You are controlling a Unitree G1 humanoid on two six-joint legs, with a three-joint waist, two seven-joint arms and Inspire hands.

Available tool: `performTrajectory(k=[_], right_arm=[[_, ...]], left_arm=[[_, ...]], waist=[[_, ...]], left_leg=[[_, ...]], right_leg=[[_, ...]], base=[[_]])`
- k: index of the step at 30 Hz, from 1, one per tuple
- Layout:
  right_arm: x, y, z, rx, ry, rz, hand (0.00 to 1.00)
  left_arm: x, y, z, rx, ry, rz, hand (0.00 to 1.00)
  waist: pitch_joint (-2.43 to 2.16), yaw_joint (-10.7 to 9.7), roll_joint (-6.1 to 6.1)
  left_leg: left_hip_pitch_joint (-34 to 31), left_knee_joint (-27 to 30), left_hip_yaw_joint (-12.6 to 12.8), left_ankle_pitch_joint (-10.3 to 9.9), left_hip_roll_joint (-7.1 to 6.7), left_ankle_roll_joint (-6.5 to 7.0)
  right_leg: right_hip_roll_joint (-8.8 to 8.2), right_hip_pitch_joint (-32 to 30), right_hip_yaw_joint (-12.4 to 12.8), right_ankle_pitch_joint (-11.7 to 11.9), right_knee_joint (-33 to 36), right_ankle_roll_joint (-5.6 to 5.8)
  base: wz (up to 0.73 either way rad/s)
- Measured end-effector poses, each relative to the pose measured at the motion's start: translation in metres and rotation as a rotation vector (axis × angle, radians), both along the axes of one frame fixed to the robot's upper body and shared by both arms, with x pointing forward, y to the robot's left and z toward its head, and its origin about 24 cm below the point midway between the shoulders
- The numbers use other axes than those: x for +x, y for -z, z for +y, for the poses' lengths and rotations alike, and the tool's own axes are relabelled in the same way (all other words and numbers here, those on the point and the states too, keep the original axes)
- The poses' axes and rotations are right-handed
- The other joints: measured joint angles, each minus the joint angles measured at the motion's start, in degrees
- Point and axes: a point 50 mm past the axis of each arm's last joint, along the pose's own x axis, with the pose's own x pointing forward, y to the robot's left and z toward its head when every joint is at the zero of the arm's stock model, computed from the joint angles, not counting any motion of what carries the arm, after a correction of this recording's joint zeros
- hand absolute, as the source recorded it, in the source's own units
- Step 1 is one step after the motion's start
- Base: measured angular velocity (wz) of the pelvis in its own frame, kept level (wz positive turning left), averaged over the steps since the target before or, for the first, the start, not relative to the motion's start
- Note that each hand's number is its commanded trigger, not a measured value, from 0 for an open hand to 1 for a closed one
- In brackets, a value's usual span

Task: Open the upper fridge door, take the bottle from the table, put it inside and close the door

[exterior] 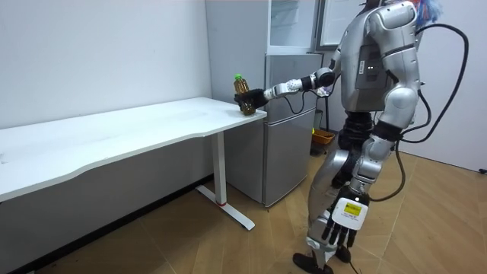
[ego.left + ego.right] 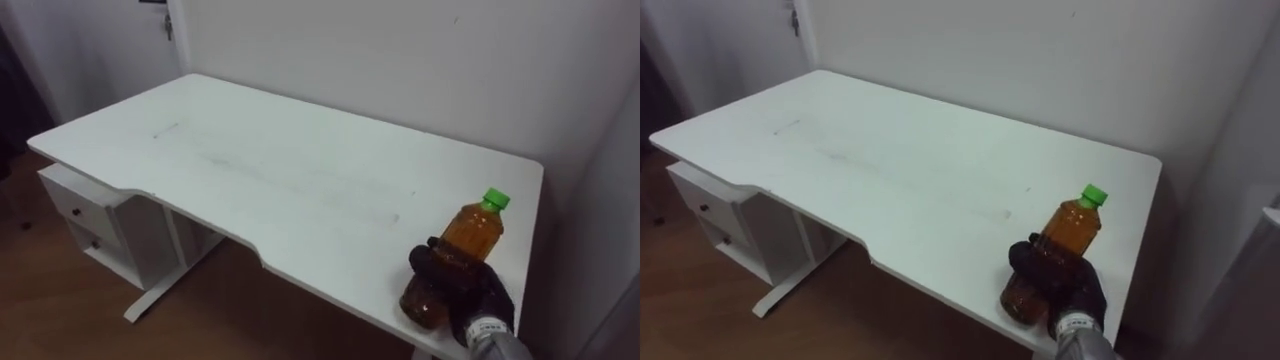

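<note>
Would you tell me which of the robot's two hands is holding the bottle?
The right hand, curled round the bottle; the left hand hangs open and empty.

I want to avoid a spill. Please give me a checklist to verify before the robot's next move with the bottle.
1. Right hand has its fingers curled round the bottle: ok.
2. Green cap is on the bottle: ok.
3. Bottle is lifted off the desk: cannot tell.
4. Left hand is free, hanging at the robot's side: ok.
5. Upper fridge is open, shelves show: ok.
</note>
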Motion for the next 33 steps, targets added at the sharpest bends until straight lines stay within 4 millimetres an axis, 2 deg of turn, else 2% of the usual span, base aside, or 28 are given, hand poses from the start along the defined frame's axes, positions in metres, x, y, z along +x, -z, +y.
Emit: performTrajectory(k=[2, 4, 8, 9, 13, 16, 20, 24, 28, 33], right_arm=[[-0.003, -0.002, -0.002, -0.005, -0.007, -0.013, 1.00], [-0.004, -0.016, -0.004, -0.018, -0.030, -0.065, 1.00], [-0.007, -0.046, -0.009, -0.102, -0.075, -0.193, 1.00], [-0.008, -0.055, -0.010, -0.126, -0.089, -0.235, 1.00], [-0.009, -0.078, -0.012, -0.168, -0.100, -0.338, 1.00], [-0.011, -0.089, -0.009, -0.158, -0.133, -0.388, 1.00], [-0.014, -0.106, -0.007, -0.187, -0.144, -0.461, 1.00], [-0.019, -0.127, -0.015, -0.235, -0.111, -0.550, 1.00], [-0.025, -0.145, -0.013, -0.273, -0.131, -0.639, 1.00], [-0.029, -0.157, -0.022, -0.304, -0.143, -0.691, 1.00]], left_arm=[[-0.004, 0.000, 0.001, 0.002, -0.013, 0.010, 0.00], [-0.007, 0.000, 0.005, 0.010, -0.041, 0.011, 0.00], [-0.008, -0.001, 0.009, 0.026, -0.073, 0.007, 0.00], [-0.010, -0.001, 0.011, 0.031, -0.084, 0.006, 0.00], [-0.013, -0.002, 0.016, 0.050, -0.093, 0.016, 0.00], [-0.013, 0.000, 0.017, 0.062, -0.077, 0.033, 0.00], [-0.012, 0.000, 0.016, 0.061, -0.061, 0.034, 0.00], [-0.017, 0.000, 0.017, 0.064, -0.052, 0.045, 0.00], [-0.023, 0.000, 0.021, 0.073, -0.087, 0.059, 0.00], [-0.030, 0.001, 0.022, 0.072, -0.141, 0.074, 0.00]], waist=[[-0.04, -0.9, -0.07], [-0.15, -1.9, -0.31], [-0.28, -3.7, -0.84], [-0.59, -4.1, -1.23], [-0.84, -4.8, -1.70], [-0.85, -5.9, -1.70], [-0.82, -6.3, -1.38], [-0.82, -6.8, -1.30], [-0.84, -7.9, -1.30], [-0.92, -9.3, -1.50]], left_leg=[[1.1, -0.8, 2.2, -0.1, 0.42, 0.28], [1.8, -1.1, 3.5, -0.4, 0.74, 0.49], [3.8, -2.3, 4.6, -0.4, 0.85, 0.56], [4.5, -2.8, 5.1, -0.4, 1.05, 0.56], [6.9, -2.6, 6.9, -1.8, 2.00, 0.47], [8.0, -2.7, 7.2, -2.0, 1.97, 0.64], [8.1, -2.8, 7.3, -2.4, 2.02, 0.84], [8.2, -2.8, 7.4, -2.5, 2.01, 0.95], [8.4, -3.0, 7.9, -2.5, 2.14, 0.94], [9.8, -3.6, 8.2, -2.6, 2.14, 0.94]], right_leg=[[0.07, 0.7, 0.6, 0.0, -0.1, 0.20], [0.19, 0.9, 1.4, 0.0, -0.1, 0.27], [0.22, 1.7, 2.5, 0.1, -0.5, 0.39], [0.29, 2.1, 2.9, 0.3, -1.3, 0.44], [1.25, 5.1, 4.0, 1.2, -3.6, 0.52], [1.65, 6.1, 4.7, 1.4, -4.0, 0.82], [2.00, 6.0, 6.0, 1.9, -3.9, 1.00], [1.99, 6.0, 6.1, 2.3, -4.0, 1.01], [2.09, 5.9, 7.0, 2.3, -4.0, 1.01], [2.23, 7.0, 8.1, 2.3, -4.2, 1.02]], base=[[-0.06], [-0.22], [-0.19], [-0.21], [-0.27], [-0.08], [-0.08], [-0.01], [-0.06], [-0.03]])
